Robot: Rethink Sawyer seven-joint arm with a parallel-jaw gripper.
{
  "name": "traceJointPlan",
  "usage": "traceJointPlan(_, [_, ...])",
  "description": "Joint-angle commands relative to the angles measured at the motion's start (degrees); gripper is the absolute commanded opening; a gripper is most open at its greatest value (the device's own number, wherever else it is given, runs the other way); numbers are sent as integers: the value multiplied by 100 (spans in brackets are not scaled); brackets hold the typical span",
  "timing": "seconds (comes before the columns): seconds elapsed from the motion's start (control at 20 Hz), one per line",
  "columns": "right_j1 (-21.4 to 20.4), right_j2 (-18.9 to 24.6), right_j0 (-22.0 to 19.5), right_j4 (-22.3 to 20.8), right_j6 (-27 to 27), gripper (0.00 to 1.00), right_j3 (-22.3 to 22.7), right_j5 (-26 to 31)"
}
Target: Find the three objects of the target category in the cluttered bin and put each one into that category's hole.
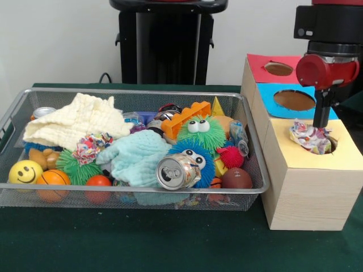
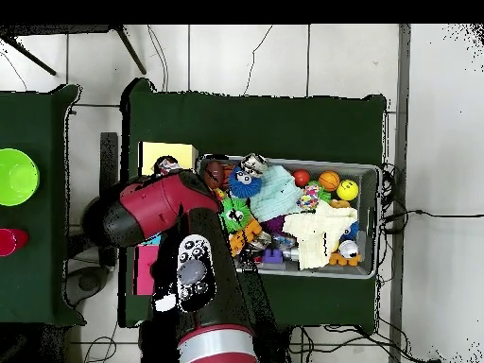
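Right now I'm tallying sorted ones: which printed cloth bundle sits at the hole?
The printed bundle at the yellow-ringed hole, under the gripper; another lies in the bin.

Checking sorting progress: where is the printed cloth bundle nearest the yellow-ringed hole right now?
In the front view, the printed cloth bundle sits in the yellow-ringed hole on the right, part of it above the rim, directly under the gripper.

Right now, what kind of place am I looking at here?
Probably a robotics lab set up for a sorting trial. A red and black robot arm works over a green-covered table, which holds a wire mesh bin crammed with toys and a wooden box with colour-ringed holes.
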Motion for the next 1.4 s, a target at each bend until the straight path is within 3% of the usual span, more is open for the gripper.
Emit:
traceJointPlan(0.05, [479,-81,94,-318,220,0,-158,545])
traceJointPlan(1.4, [942,-532,264,-497,238,0,-540,196])
